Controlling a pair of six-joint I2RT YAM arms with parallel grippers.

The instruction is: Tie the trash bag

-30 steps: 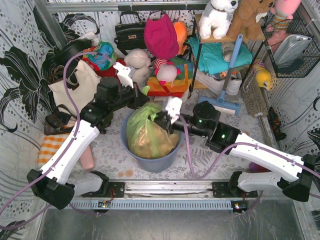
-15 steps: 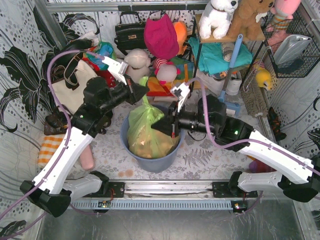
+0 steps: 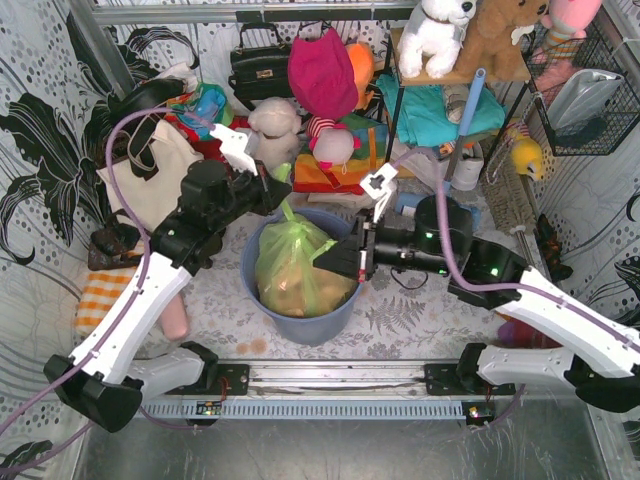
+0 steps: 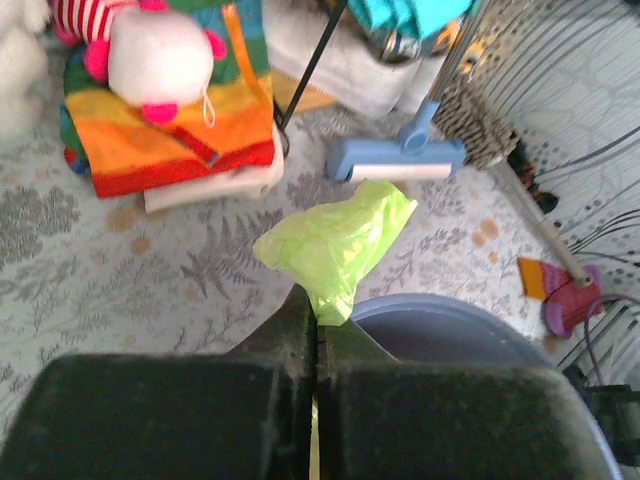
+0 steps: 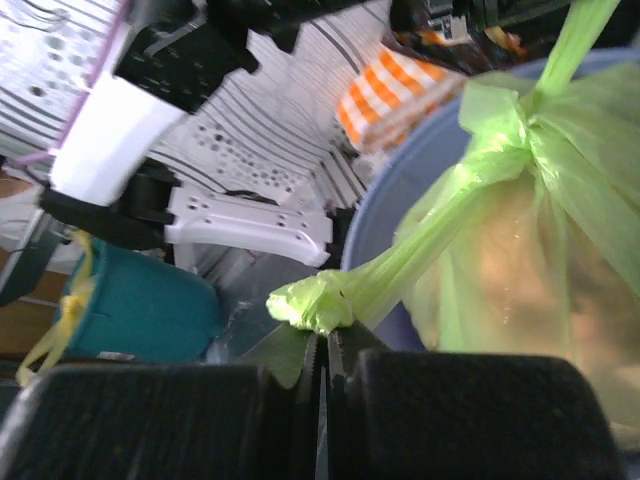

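The lime-green trash bag (image 3: 292,268) sits in the round blue bin (image 3: 300,325), with brown paper showing through it. Its top is gathered into a knot (image 5: 520,120) with two tails. My left gripper (image 3: 281,197) is above the bin's far rim, shut on the upper tail, whose free flap (image 4: 340,245) sticks out past the jaws (image 4: 317,320). My right gripper (image 3: 342,262) is at the bin's right rim, shut on the other tail (image 5: 400,275), which is stretched taut from the knot to the jaws (image 5: 322,335).
A cream tote bag (image 3: 150,170) stands behind the left arm. A black handbag (image 3: 262,65), plush toys (image 3: 325,90) and folded cloth (image 3: 335,170) crowd the back. A blue floor brush (image 3: 440,205) lies at the right. An orange-checked cloth (image 3: 100,295) lies at the left.
Both grippers have pulled their tails apart from close over the bag. The right gripper has moved right and the left one has risen a little. The knot has drawn in.
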